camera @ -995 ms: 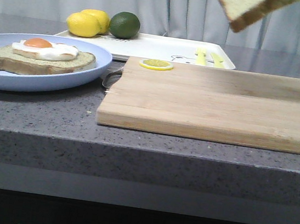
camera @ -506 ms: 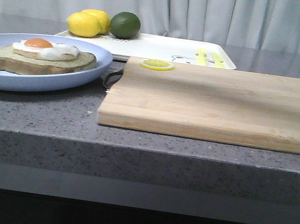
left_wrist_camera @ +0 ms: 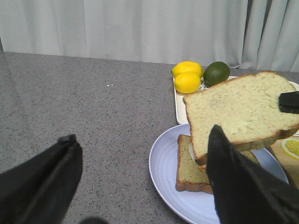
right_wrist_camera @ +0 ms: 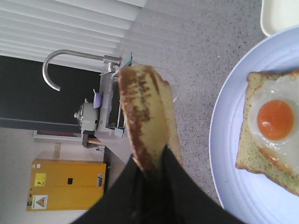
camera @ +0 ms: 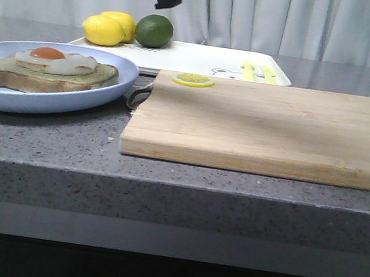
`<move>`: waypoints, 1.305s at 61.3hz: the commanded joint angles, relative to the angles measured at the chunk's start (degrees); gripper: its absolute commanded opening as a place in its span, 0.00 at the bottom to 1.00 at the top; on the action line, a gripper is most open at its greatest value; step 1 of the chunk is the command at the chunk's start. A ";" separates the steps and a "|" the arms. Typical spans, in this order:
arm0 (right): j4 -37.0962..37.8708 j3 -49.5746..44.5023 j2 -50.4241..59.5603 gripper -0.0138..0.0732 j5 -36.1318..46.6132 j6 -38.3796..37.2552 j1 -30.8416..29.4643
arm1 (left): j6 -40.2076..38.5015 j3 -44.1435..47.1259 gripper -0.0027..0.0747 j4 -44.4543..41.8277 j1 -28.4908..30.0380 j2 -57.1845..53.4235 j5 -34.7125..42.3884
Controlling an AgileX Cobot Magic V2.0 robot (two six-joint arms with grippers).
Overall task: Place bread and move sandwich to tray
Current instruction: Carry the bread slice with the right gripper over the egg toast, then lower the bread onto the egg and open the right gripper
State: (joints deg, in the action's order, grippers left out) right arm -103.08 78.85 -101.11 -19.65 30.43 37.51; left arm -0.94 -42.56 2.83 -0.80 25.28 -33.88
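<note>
Currently the bread [right_wrist_camera: 148, 122] is pinched by one crust edge in the right gripper [right_wrist_camera: 149, 170], fingers clamped on it, slice held on edge and carried clear above the pale-blue plate [camera: 109, 91]; in the front view only a corner of it shows at the upper left, and the left wrist view shows its pale face [left_wrist_camera: 238, 109] hanging over the plate with a dark fingertip at its far edge. Edge grip presumably chosen so the broad face stays free to land flat. Below it, the sandwich base [camera: 50, 71] lies flat on the plate: one brown-crusted slice with the fried egg [right_wrist_camera: 275, 122] on top, yolk up, uncovered. Bread and egg are well apart vertically, so judged step in hand: bringing the top slice over the egg, placement not yet done. Slice will need rotating toward level before release, else it could land on a corner and slide off the egg. The left gripper [left_wrist_camera: 140, 186] hovers with fingers wide apart, holding nothing, aimed toward the plate, likely waiting for the assembled sandwich. The tray [camera: 202, 60] sits behind plate and wooden cutting board [camera: 268, 125], against the curtain side; two lemons [camera: 107, 28] and a lime [camera: 153, 30] occupy its left end, leaving the middle bare for the transfer. A lemon slice [camera: 193, 79] rests on the board's far edge, not involved.
</note>
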 commanded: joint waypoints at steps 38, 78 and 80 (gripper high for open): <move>-7.37 2.96 -4.49 0.12 7.34 -6.60 1.66 | -0.34 -1.50 0.74 0.52 0.10 0.78 5.11; 9.84 0.06 -0.80 0.51 -0.45 -6.54 -3.86 | -0.34 -1.50 0.74 0.52 0.10 0.78 5.55; 10.64 0.06 -0.25 0.51 -1.00 -6.54 -4.36 | -0.34 -1.50 0.74 0.52 0.10 0.78 5.55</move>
State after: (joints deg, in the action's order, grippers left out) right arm -94.61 77.26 -106.39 -17.49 23.50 34.71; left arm -0.94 -42.56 2.83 -0.80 25.28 -33.40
